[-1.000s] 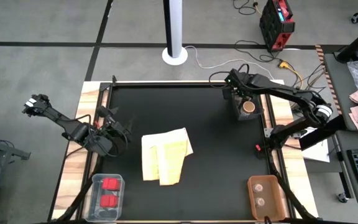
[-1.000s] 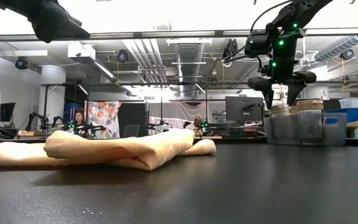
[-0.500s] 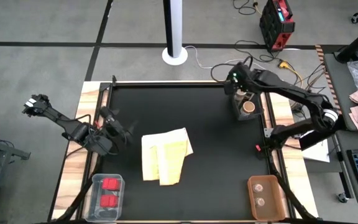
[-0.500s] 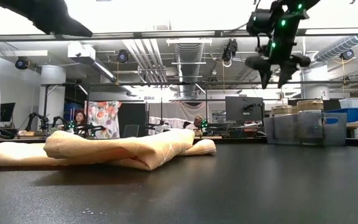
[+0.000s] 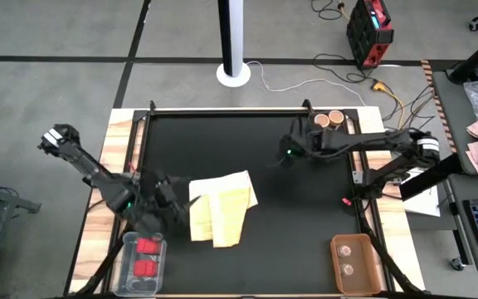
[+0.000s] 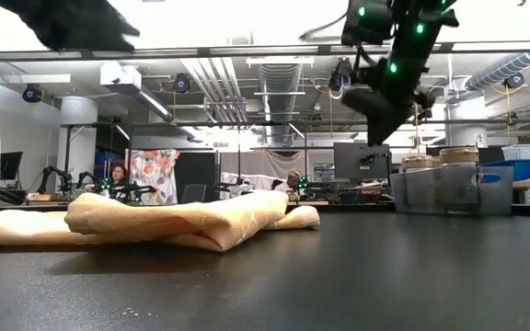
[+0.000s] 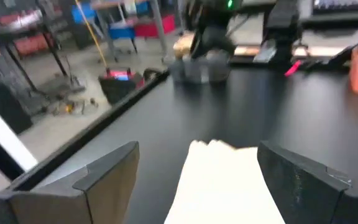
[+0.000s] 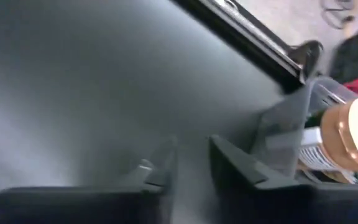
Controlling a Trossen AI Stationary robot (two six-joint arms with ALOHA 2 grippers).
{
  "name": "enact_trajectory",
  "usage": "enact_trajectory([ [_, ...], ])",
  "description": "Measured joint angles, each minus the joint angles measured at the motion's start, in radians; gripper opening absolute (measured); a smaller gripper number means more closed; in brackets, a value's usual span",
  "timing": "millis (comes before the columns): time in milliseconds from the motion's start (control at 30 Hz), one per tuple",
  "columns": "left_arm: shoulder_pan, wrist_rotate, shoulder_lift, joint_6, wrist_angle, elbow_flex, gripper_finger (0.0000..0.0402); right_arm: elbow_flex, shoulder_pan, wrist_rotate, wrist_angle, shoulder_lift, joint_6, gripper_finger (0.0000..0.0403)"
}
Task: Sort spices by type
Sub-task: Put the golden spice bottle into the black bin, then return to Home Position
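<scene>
spice sorting, both grippers empty

we see two tan-topped spice jars point(image 5: 329, 121) in a clear bin point(image 5: 344, 135), just behind the right gripper point(image 5: 289, 154), whose jaws are narrow and empty. two red spice blocks point(image 5: 146, 257) sit in a clear tray point(image 5: 128, 244) beside the left gripper point(image 5: 175, 199), its jaws wide, facing the folded yellow cloth point(image 5: 221, 208). two pale round ones point(image 5: 348, 258) lie in an orange tray point(image 5: 336, 270).

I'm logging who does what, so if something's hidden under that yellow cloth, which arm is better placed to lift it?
Probably the left. The left gripper hovers open right beside the yellow cloth, which shows between its jaws in its wrist view. The right gripper is empty and farther off, near the bin of brown-topped jars.
</scene>
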State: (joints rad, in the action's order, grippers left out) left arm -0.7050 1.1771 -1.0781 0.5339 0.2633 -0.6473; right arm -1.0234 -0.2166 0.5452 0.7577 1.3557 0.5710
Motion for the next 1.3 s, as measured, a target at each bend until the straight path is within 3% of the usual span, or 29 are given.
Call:
enact_trajectory([
  [167,-0.108,0.18,-0.167,0.006,-0.016,-0.117,0.0311,0.04,-0.036,0.049,0.025,0.087,-0.031,0.002],
  [267,-0.143,0.254,-0.252,-0.002,0.002,-0.204,0.0311,0.033,-0.13,0.056,0.043,0.154,-0.071,0.0013],
  [500,-0.153,0.302,-0.404,0.003,0.097,-0.4,0.0311,-0.019,-0.288,0.06,0.129,0.243,-0.156,0.0009],
  [767,-0.152,0.392,-0.503,0.009,0.145,-0.497,0.0311,-0.052,-0.322,0.184,0.13,0.241,-0.246,0.0009],
  [967,-0.146,0.395,-0.516,0.072,0.148,-0.496,0.0311,-0.087,-0.26,0.155,0.165,0.197,-0.223,0.0009],
  [1067,-0.133,0.289,-0.504,0.103,0.18,-0.495,0.0311,-0.052,-0.126,0.132,0.057,0.115,-0.222,0.0009],
  [1200,-0.075,-0.097,-0.485,0.061,0.16,-0.486,0.0311,0.07,0.121,0.068,-0.272,-0.028,-0.335,0.0009],
  [1233,-0.052,-0.18,-0.49,0.012,0.096,-0.476,0.0311,0.116,0.187,0.023,-0.38,-0.064,-0.36,0.0009],
  [1300,0.0,-0.351,-0.517,-0.195,-0.182,-0.442,0.0311,0.24,0.306,-0.088,-0.68,-0.124,-0.427,0.0009],
])
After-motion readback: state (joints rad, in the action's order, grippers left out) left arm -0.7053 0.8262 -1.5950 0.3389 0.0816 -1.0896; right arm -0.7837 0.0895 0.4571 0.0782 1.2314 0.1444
